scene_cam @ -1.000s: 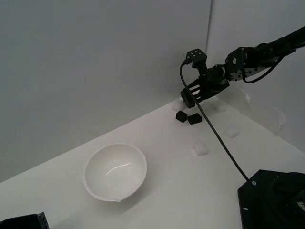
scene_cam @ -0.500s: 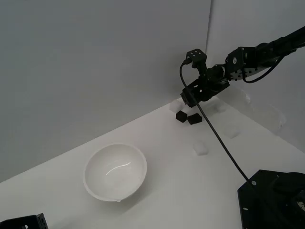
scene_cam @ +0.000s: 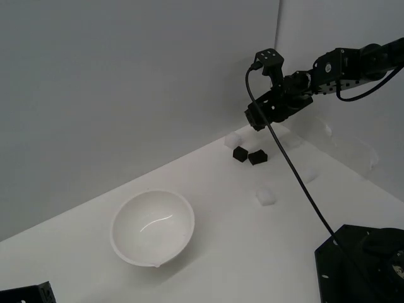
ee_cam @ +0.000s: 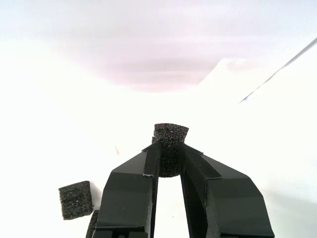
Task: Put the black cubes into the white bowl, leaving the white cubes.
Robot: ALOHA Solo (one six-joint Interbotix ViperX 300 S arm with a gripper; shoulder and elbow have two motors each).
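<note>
- One black cube sits pinched between my two fingers, right at their tips.
- My hand is closed tight on this cube, and holds it in the air above the counter.
- Two more black cubes lie on the counter just under my hand, side by side and near the back wall.
- The white bowl is well apart from my hand, toward the exterior view's left and closer to the camera.
- I think I must carry my cube that way, over the bare counter, until it hangs above the bowl.
- White cubes lie near the black ones: one just behind them and one in front. They should stay there.
</note>
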